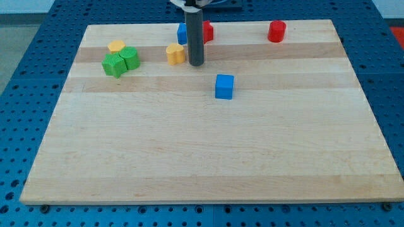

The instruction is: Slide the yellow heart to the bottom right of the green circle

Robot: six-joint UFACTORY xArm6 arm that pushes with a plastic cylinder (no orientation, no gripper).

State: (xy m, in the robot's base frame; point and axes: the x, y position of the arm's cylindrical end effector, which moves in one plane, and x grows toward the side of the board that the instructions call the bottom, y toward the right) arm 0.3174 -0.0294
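Observation:
The yellow heart (pixel 175 53) lies near the board's top, left of centre. My tip (pixel 196 64) stands just to its right, close to its side; I cannot tell if they touch. The green circle (pixel 130 58) sits further to the view's left, pressed against a green star (pixel 114 65) on its lower left. A second yellow block (pixel 116 46), its shape unclear, touches the green pair from above. The rod hides part of a blue block (pixel 182 33) behind it.
A blue cube (pixel 224 86) lies right of and below my tip. A red block (pixel 207 30) sits by the rod near the top edge, and a red cylinder (pixel 276 31) lies at the top right. The wooden board (pixel 202 157) has blue pegboard around it.

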